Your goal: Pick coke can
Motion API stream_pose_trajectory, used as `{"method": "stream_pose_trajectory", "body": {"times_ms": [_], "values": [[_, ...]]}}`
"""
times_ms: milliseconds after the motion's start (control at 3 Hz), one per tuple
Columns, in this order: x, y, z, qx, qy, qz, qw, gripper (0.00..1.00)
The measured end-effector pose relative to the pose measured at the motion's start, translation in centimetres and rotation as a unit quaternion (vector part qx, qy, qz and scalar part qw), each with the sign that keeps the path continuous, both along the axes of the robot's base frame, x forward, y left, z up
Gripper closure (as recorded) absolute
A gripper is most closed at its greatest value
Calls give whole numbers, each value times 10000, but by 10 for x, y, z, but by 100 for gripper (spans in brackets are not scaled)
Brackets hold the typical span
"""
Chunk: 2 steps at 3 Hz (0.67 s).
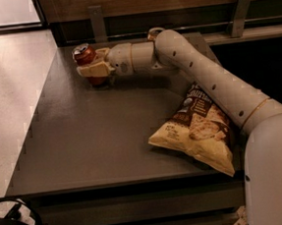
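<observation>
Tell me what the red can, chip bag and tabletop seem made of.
The small red soda can: likely aluminium, glossy, with a silver top. The gripper, at the far-left corner, has its jaws opening around it. The crinkled yellow-brown chip bag: plastic film, with sheen on its creases. The dark grey tabletop: matte, maybe laminate, but unclear.

The hand (92,63) releases the coke can (83,56) at the far left corner of the table (84,139).
</observation>
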State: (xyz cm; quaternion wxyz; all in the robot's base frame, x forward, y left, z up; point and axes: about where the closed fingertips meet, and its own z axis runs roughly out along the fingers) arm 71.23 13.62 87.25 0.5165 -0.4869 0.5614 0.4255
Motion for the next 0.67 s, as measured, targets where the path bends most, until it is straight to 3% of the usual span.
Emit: {"method": "stream_pose_trajectory", "body": {"times_ms": [333, 667], "values": [[-1, 3, 0, 2, 3, 23, 10000, 13], [-2, 6, 0, 4, 6, 48, 10000, 0]]}}
